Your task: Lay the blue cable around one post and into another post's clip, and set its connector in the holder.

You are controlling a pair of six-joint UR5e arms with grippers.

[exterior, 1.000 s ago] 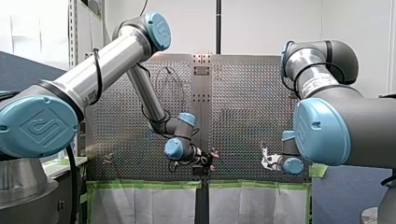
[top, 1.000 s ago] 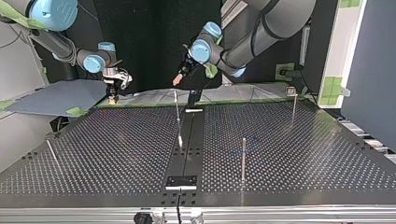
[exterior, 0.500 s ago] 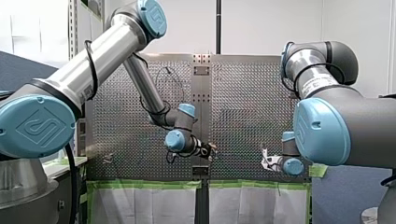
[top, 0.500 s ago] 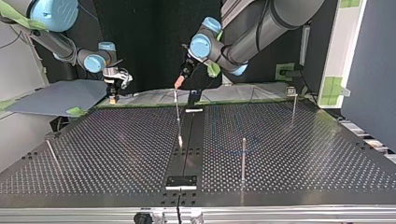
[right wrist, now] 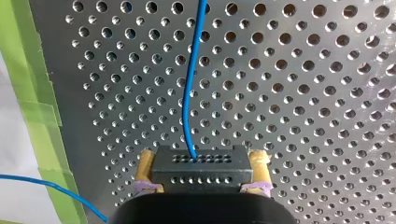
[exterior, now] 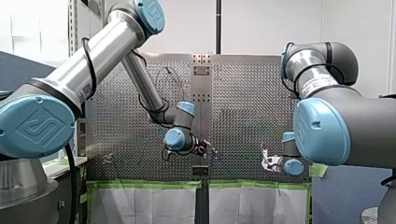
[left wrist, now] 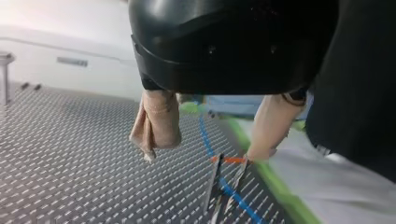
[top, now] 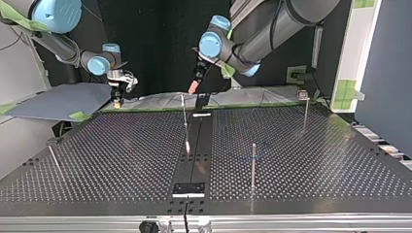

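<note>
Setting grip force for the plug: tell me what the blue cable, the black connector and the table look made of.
The blue cable: probably plastic-sheathed wire, smooth, bending in a soft curve. The connector, clamped in my right gripper: seemingly matte black moulded plastic, with rows of small holes. The table: metal sheet, perhaps steel or aluminium, with a dull grey sheen and drilled holes.

The thin blue cable (right wrist: pixel 190 93) runs from the black multi-hole connector (right wrist: pixel 201 168) across the perforated table (right wrist: pixel 303 93), slightly bowed.
</note>
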